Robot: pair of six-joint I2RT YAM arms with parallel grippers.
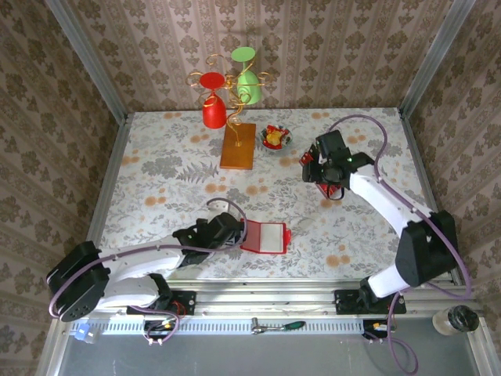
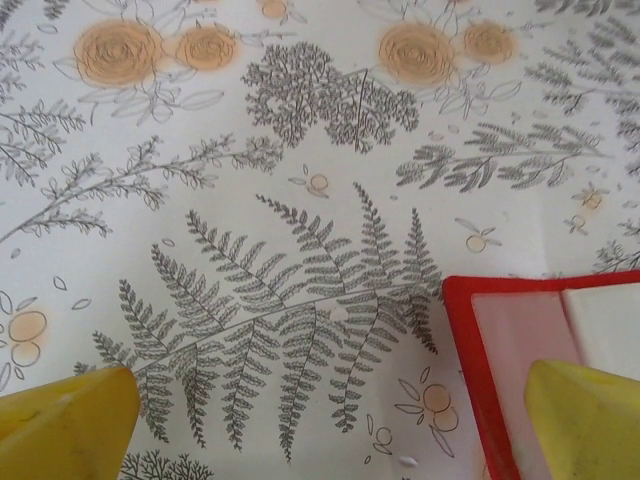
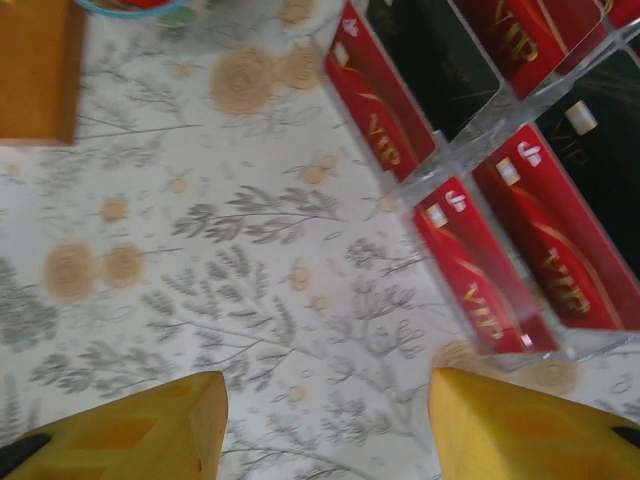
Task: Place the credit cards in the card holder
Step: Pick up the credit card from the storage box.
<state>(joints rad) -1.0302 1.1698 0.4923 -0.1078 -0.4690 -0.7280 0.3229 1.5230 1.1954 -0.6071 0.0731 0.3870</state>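
Credit cards [image 3: 470, 255] are sitting in a clear divided rack [image 3: 455, 150] on the right side of the desk [image 1: 156, 180], red VIP ones with some black ones mixed in, and the right fingers [image 3: 130, 430] are just beside them. In the right wrist view the cards lie ahead and off to the right of the fingers, not between them. Their long edges run on a diagonal from upper left to lower right. My guess is the next move needs a shift toward the rack plus a bit of wrist twist to line up with a card edge. Those fingers stand partway apart with only bare cloth between them, gripping nothing.

Card holder [image 1: 264, 236] lies opened flat, pale inside up, near the front middle of the desk, well apart from the cards. The left fingers [image 2: 590, 420] are spread wide and grip nothing. One tip is over the holder's left edge (can't tell if it touches), the other over bare cloth. So the right arm is clearly the nearer one for the cards, and the left is the one by the holder.

Surface is a flat floral cloth [image 2: 300, 300]. An orange wooden slab [image 1: 239, 145] carrying a cup stand and a bowl of sweets [image 1: 275, 138] sit further back. Wallpapered walls [image 1: 313, 55] box the desk in on three sides.
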